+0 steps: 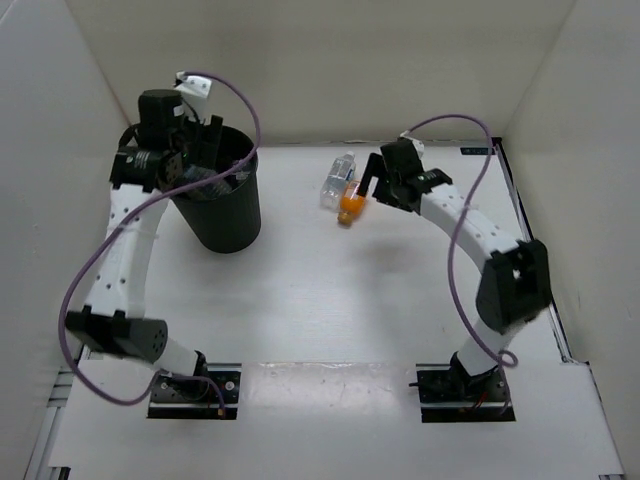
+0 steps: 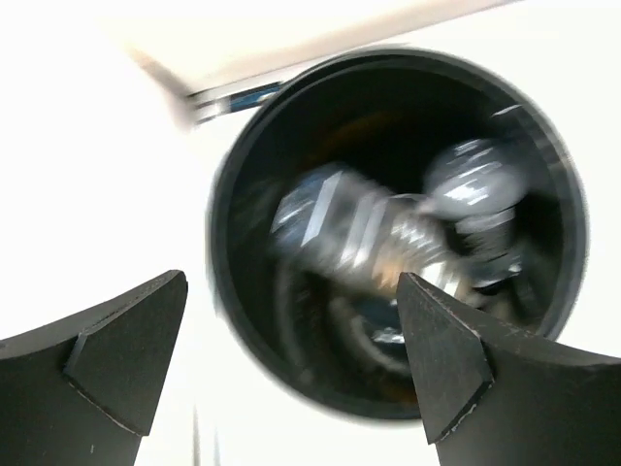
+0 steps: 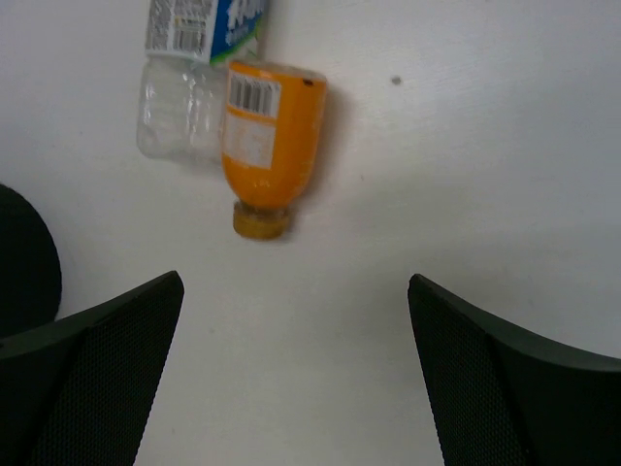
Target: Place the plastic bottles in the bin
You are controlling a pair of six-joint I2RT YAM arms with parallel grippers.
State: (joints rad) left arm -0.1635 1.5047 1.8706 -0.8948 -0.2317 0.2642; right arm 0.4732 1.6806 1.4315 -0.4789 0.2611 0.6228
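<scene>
The right arm's fingers [image 3: 97,379] hang wide apart and empty above the surface [image 3: 466,146], just short of the orange bottle [image 3: 272,126]. That bottle lies on its side, touching the clear labelled bottle [image 3: 189,87] beyond it. A grasp from here could catch both, or nudge the round orange one so it rolls away. Farther left, the left arm's fingers [image 2: 116,359] stand wide and empty over the black bin [image 2: 225,291]. The bin holds a clear ribbed bottle [image 2: 359,233] and other shapes too blurred to name.
</scene>
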